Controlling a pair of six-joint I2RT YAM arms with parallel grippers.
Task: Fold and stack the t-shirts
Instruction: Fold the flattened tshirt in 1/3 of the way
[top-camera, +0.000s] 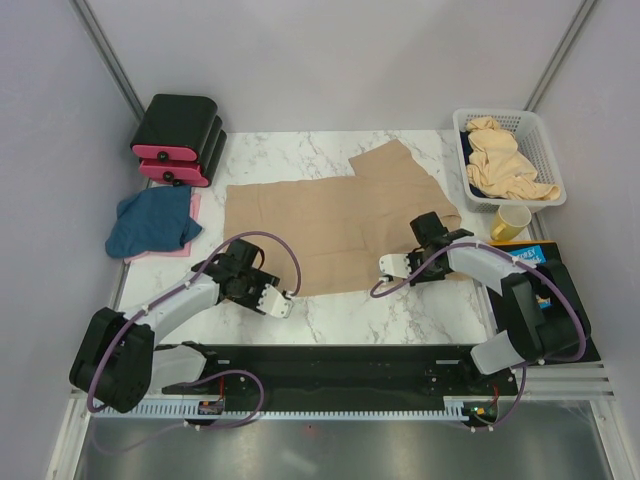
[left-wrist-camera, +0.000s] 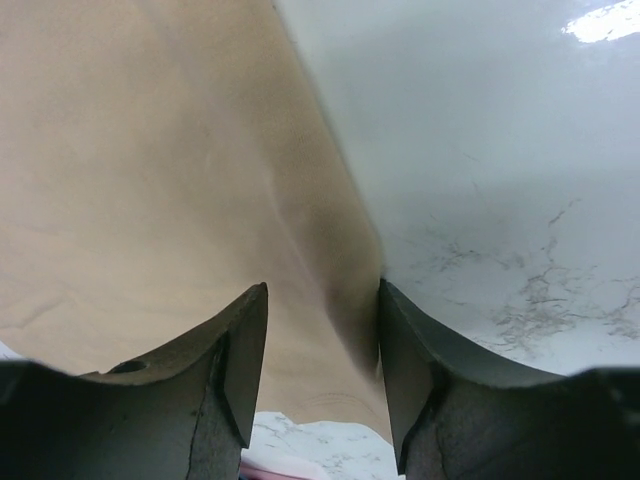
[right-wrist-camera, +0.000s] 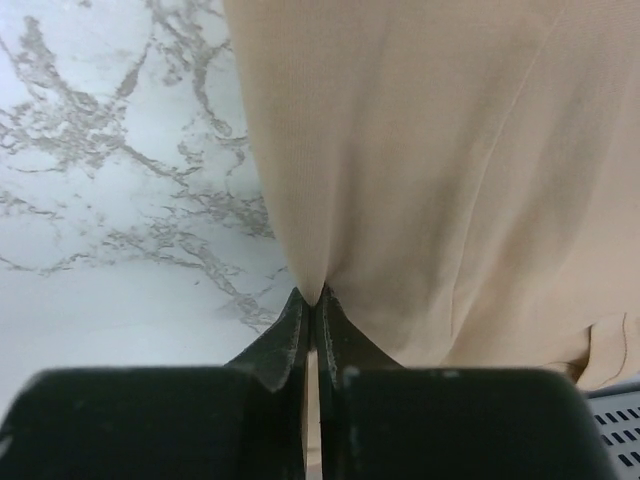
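The right gripper (right-wrist-camera: 312, 300) is closed tight on the tan shirt (right-wrist-camera: 450, 150); the left gripper (left-wrist-camera: 322, 300) stands half open, the shirt edge between its jaws.

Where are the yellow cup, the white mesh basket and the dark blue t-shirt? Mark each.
yellow cup (top-camera: 512, 221): top external view, on its side wall.
white mesh basket (top-camera: 541, 140): top external view, on its right wall.
dark blue t-shirt (top-camera: 150, 222): top external view, on the middle of the crumpled cloth.

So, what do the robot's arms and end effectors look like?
The left arm and right arm have black joints, pale grey links and looping purple cables. The left end effector and right end effector are white, with dark wedge-shaped fingers.
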